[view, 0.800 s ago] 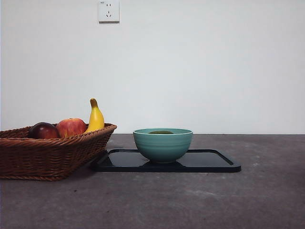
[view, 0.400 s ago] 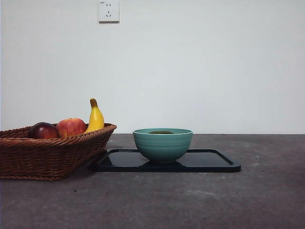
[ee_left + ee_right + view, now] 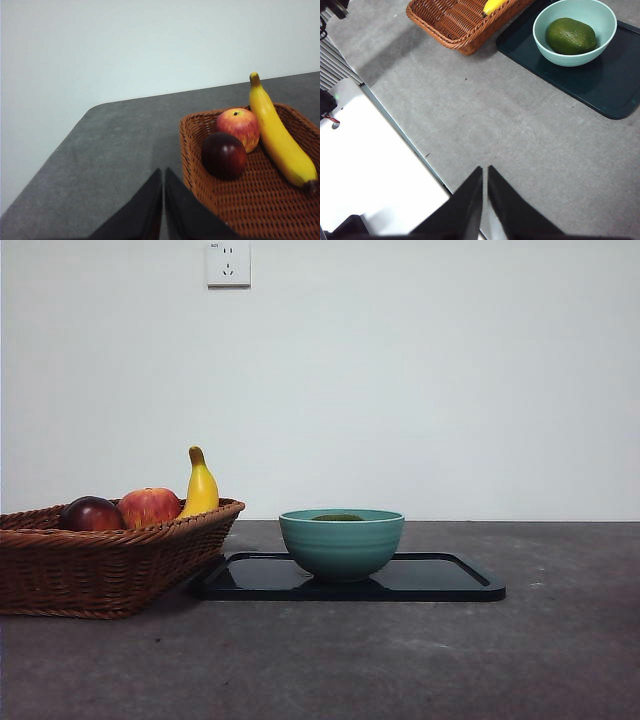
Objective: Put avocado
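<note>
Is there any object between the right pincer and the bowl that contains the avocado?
No. In the right wrist view only bare grey table and a strip of the dark tray separate the right pincer from the bowl holding the avocado.

Open table [image 3: 400,660] in front of tray [image 3: 460,585], basket [image 3: 100,565] crowding bowl [image 3: 341,543] on one side

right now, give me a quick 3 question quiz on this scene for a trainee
1. True or false: the avocado lies in the teal bowl.
2. What does the bowl stand on? A) the wicker basket B) the dark tray C) the bare table
3. Which fruits lie in the basket?

Key:
1. True
2. B
3. The banana, the apple and the dark red fruit. The left claw and the right claw, both shut, hold nothing.
</note>
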Controlling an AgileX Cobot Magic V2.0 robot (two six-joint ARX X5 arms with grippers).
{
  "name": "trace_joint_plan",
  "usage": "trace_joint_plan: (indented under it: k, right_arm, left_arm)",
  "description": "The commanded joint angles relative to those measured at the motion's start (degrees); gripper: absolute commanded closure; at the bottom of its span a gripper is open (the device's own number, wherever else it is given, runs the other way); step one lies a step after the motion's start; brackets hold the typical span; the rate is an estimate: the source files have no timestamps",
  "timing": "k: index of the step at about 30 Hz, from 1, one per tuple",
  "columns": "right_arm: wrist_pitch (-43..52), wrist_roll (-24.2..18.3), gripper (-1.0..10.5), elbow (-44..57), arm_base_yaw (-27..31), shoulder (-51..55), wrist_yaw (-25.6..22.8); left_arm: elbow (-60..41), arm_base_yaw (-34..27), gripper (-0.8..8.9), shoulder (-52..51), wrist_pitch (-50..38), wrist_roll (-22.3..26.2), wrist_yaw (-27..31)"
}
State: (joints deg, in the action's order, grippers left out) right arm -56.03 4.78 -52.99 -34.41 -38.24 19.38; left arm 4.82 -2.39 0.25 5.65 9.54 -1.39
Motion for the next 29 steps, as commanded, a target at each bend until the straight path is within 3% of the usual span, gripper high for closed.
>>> trace_joint_plan:
  k: [1,14,20,29]
  right_arm:
    - [0.5,0.4,9.4,-0.6,-0.4,-0.2,0.1]
    - [0.5,0.4,9.4,-0.6,-0.4,-0.2,0.1]
    - [0.5,0.4,9.4,-0.6,-0.4,-0.2,0.1]
    - [0.5,0.4,9.4,-0.6,-0.4,-0.2,0.1]
  left_arm:
    - [-1.3,-0.2,8.05,-0.1,-0.7,-0.2,0.2]
    - [-4.2,-0.2,8.05,-0.1,3.5,-0.4,0.2]
    - [-4.2,-0.2,8.05,-0.1,5.1,-6.4,0.2]
    - [-4.2,-0.2,8.05,-0.1,5.1,-6.4,0.2]
